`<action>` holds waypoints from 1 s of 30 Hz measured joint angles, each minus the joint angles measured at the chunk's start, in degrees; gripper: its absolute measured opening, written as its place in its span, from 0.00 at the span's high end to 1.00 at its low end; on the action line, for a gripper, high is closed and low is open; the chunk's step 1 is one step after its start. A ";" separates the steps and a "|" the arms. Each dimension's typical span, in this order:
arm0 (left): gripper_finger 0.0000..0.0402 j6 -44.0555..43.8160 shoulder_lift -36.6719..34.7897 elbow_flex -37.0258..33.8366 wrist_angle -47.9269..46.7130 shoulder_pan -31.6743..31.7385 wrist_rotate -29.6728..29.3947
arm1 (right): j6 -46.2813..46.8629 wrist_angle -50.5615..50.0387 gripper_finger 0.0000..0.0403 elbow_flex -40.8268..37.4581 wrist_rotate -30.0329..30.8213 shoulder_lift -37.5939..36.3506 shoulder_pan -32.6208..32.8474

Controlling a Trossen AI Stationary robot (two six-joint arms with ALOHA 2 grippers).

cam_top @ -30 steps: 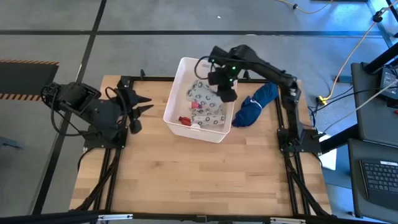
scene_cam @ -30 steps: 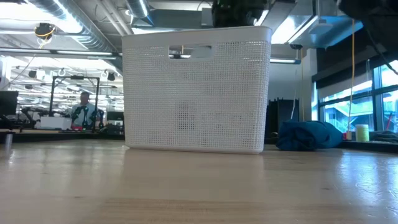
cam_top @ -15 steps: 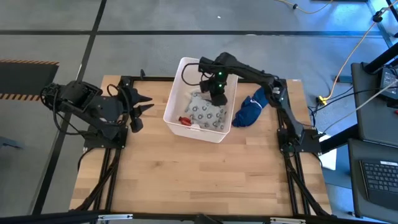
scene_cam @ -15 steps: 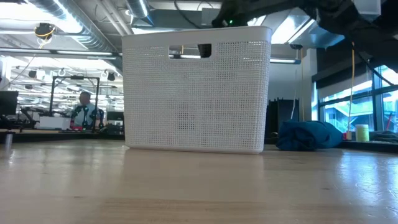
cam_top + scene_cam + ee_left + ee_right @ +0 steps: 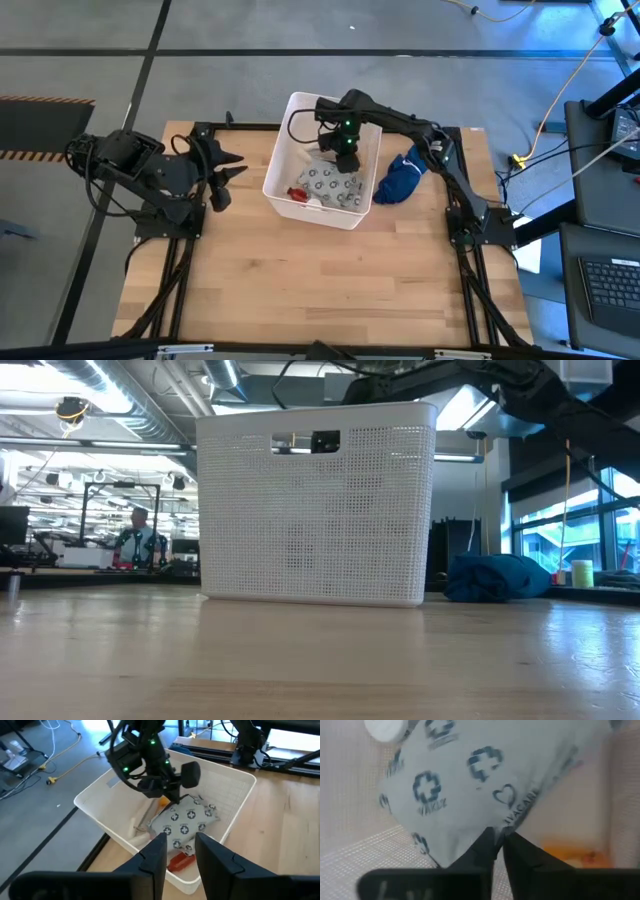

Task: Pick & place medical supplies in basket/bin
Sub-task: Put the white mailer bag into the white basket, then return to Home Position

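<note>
— Wooden table (image 5: 300, 290) under us, a big open workshop behind it with a person (image 5: 133, 538) at a far bench. What do we get from above?

— From the high view we see the white basket (image 5: 281, 150) near the table's far edge, the dark blue cloth bundle (image 5: 402, 176) just beside it. Our right gripper (image 5: 338, 152) reaches down inside the basket over a white packet (image 5: 335, 186) printed with dark crosses. A red vial (image 5: 297, 194) lies next to that packet.

— And level with the table?

— Only the basket's perforated wall (image 5: 320, 520) and its handle slot (image 5: 305, 442); none of the contents show. The cloth bundle (image 5: 497, 577) sits just right of it.

— The right wrist view?

— It fills with the packet (image 5: 470, 785): crosses, a small heart, printed words. A white round cap (image 5: 385, 729) shows at one corner, something orange (image 5: 570, 854) at another. Our fingertips (image 5: 492, 847) are pinched nearly together, pinching the packet's edge.

— And our left arm?

— It waits at the table's left side. The left gripper (image 5: 180, 851) has its fingers a little apart, holding nothing, facing the basket (image 5: 95, 817).
</note>
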 joint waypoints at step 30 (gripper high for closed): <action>0.72 -5.44 -21.79 -30.12 18.29 -2.68 -12.60 | 28.92 19.50 0.53 4.37 3.86 -28.73 16.28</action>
